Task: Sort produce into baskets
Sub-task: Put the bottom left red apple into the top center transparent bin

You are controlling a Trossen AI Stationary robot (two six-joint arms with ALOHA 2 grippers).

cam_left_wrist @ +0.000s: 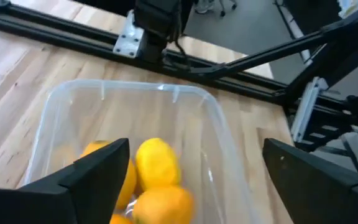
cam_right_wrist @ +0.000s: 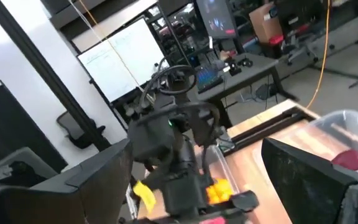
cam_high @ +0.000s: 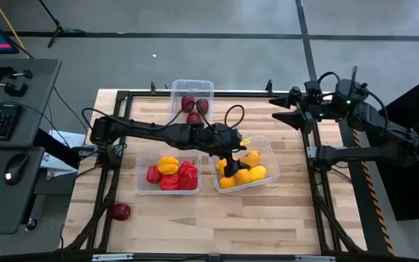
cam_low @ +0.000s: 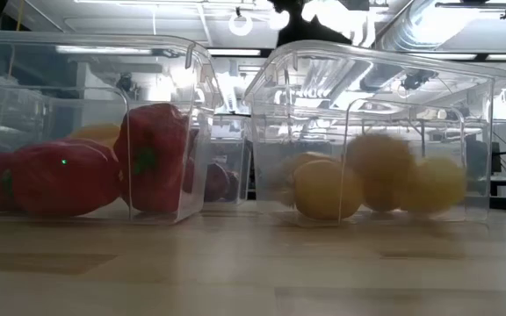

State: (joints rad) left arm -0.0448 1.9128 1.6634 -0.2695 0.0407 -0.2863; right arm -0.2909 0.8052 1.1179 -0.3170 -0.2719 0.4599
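Your left claw [cam_high: 229, 169] hangs over the right-hand tub [cam_high: 270, 154], released, its two fingers [cam_left_wrist: 98, 171] spread wide with nothing between them. In the left wrist view that tub [cam_left_wrist: 222, 134] shows below the fingers with yellow and orange pieces [cam_left_wrist: 156, 163] lying in it. From above, those yellow and orange pieces [cam_high: 250, 173] fill the tub's near half. The left-hand tub [cam_high: 141, 188] holds red peppers [cam_high: 185, 175] and one yellow piece [cam_high: 168, 165]. The far tub [cam_high: 193, 86] holds dark maroon pieces [cam_high: 188, 104]. One red piece [cam_high: 120, 212] sits loose on the bench [cam_high: 268, 218], near its front left corner, well apart from the tubs. Your right claw [cam_high: 281, 111] waits at the bench's far right edge, released too, its fingers [cam_right_wrist: 303, 171] held wide apart.
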